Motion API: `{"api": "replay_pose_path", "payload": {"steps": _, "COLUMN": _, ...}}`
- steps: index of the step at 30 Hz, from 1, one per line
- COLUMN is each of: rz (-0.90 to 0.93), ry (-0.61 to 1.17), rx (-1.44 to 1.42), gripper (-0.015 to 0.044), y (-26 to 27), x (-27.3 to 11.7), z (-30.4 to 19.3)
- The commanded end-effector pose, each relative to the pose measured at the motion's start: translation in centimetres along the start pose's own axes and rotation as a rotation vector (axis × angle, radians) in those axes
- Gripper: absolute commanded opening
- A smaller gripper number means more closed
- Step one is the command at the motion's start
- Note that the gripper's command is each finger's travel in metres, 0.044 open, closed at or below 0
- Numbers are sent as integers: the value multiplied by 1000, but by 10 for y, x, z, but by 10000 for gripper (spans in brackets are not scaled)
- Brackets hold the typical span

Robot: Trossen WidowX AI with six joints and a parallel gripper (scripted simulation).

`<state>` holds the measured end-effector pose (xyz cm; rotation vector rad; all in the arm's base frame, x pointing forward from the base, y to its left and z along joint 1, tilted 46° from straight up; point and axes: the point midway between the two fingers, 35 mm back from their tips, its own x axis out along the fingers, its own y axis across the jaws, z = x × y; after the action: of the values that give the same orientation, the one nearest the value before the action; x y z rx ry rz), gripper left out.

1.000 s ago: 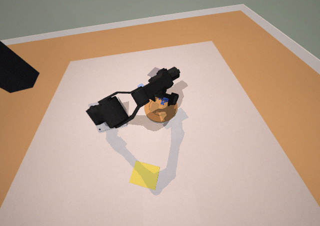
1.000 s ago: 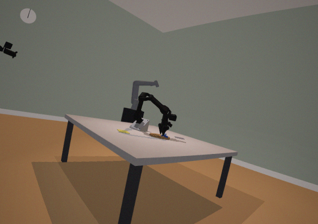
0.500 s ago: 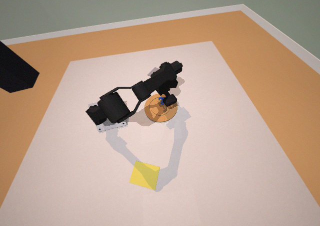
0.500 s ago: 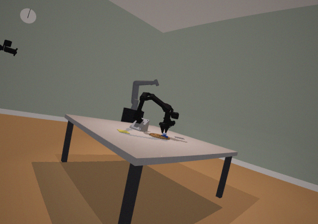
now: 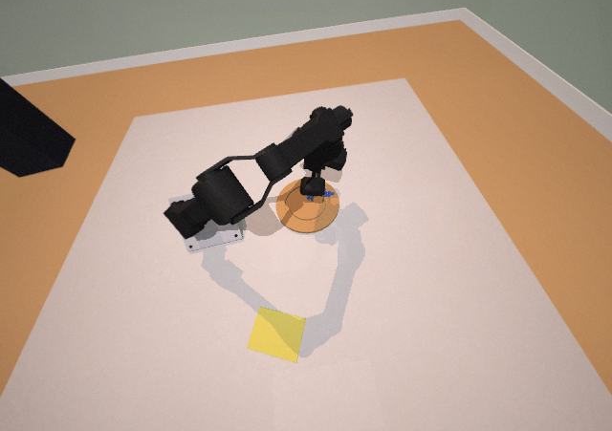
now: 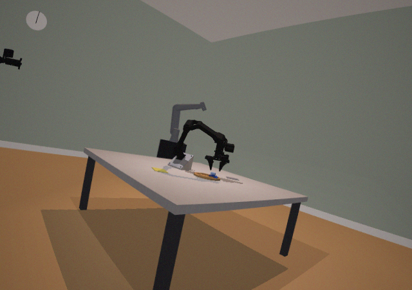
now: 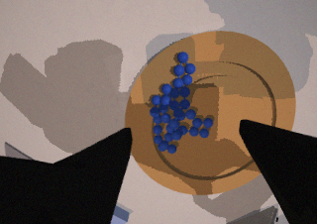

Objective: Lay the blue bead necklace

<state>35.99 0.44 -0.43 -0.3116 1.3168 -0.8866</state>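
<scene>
The blue bead necklace (image 5: 328, 193) (image 6: 214, 177) (image 7: 165, 100) lies bunched on the round bead board (image 5: 296, 224) (image 6: 202, 175) (image 7: 285, 100). In the wrist view it covers the left part of the board. Its beads lie across the left side of the thin ring-shaped groove (image 7: 275, 110), some on the inner disc and some on the outer rim; the right and lower groove shows no beads. My gripper (image 6: 215, 170) (image 7: 186, 131) is open and empty above the board. Its fingertips are clear of the beads. In the top view the gripper hides part of the necklace and board.
A yellow square (image 5: 276, 335) (image 6: 159, 170) lies on the table, away from the board. A flat grey piece (image 6: 232, 178) lies beyond the board, and a light blue object (image 6: 212, 173) shows behind it. The arm's base plate (image 5: 214, 243) stands left of the board in the top view.
</scene>
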Motion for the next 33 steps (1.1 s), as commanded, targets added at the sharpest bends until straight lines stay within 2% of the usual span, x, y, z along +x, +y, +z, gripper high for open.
{"api": "replay_pose_path", "payload": {"steps": 1, "rz": -2, "ry": 10, "rx": 56, "gripper": 380, "y": 3, "x": 1, "z": 0}}
{"api": "replay_pose_path", "payload": {"steps": 10, "rz": -3, "ry": 10, "rx": 56, "gripper": 380, "y": 2, "x": 15, "z": -1}}
{"api": "replay_pose_path", "payload": {"steps": 16, "rz": 4, "ry": 2, "rx": 60, "gripper": 380, "y": 3, "x": 9, "z": 2}}
{"api": "replay_pose_path", "payload": {"steps": 33, "rz": -3, "ry": 8, "rx": 57, "gripper": 380, "y": 2, "x": 37, "z": 0}}
